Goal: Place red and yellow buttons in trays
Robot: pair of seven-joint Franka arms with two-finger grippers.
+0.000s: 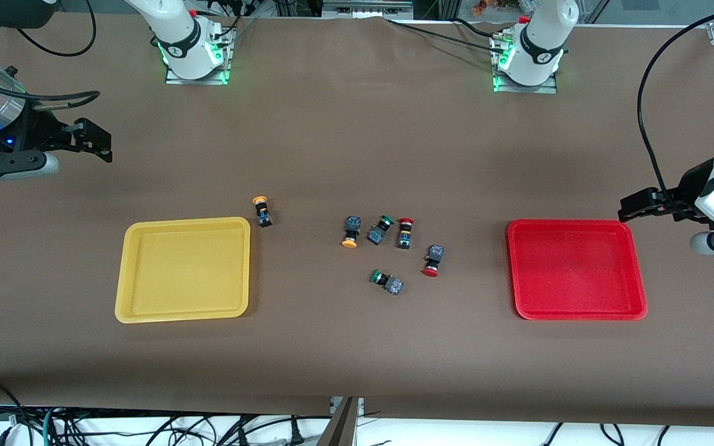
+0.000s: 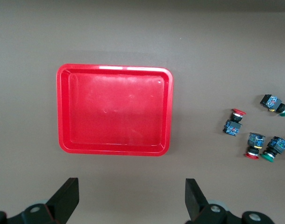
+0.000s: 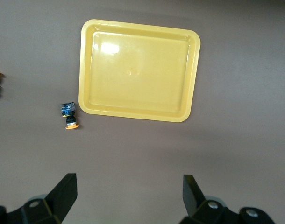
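Note:
Two red buttons [image 1: 405, 232] [image 1: 432, 261] and a yellow button [image 1: 350, 233] lie in a loose cluster mid-table, between the trays. A second yellow button [image 1: 261, 210] lies alone by a corner of the yellow tray [image 1: 183, 269]. The red tray [image 1: 576, 269] sits toward the left arm's end, and both trays hold nothing. My left gripper [image 1: 630, 209] hangs open over the table beside the red tray [image 2: 114, 109]. My right gripper [image 1: 101, 144] hangs open over the table at the right arm's end. The right wrist view shows the yellow tray [image 3: 138, 70] and a yellow button [image 3: 69, 115].
Two green-capped buttons [image 1: 380, 228] [image 1: 387, 282] lie in the same cluster. A brown cloth covers the table. The arm bases [image 1: 193, 46] [image 1: 527, 56] stand along the table's edge farthest from the front camera. Cables hang at the nearest edge.

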